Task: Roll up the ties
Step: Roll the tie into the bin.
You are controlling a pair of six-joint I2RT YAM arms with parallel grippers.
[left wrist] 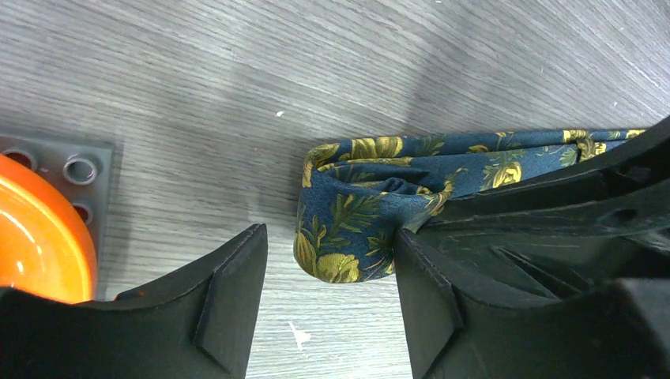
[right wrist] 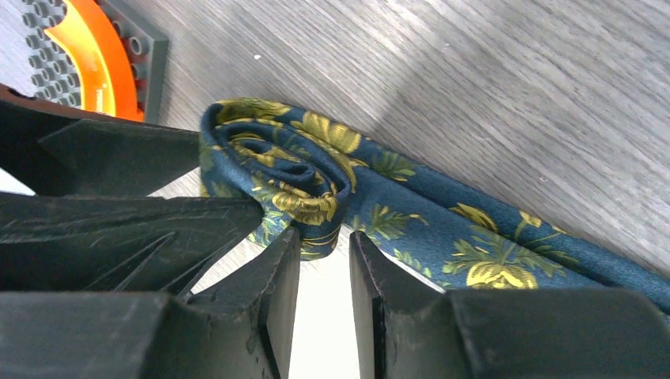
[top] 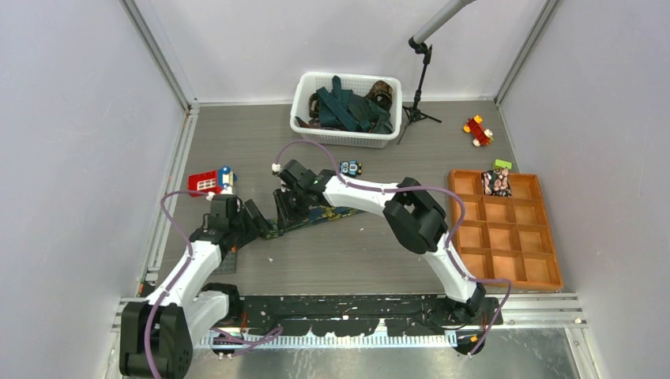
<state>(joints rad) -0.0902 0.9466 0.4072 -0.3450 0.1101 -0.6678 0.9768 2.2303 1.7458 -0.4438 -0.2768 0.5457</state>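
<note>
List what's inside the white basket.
A pile of teal ties and brown-patterned ties fills the basket. Whatever lies beneath them is covered.

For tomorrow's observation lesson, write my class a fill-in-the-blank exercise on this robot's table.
The spare ties lie in a white ____.
The tray is coloured ____.
One end of the navy tie is ____ up.
The left fingers are not shut but ____.
Missing words: basket; orange; rolled; open.

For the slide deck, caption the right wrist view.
Right fingers stand part open at the rolled end of the navy, gold-flowered tie on the grey table.
</note>
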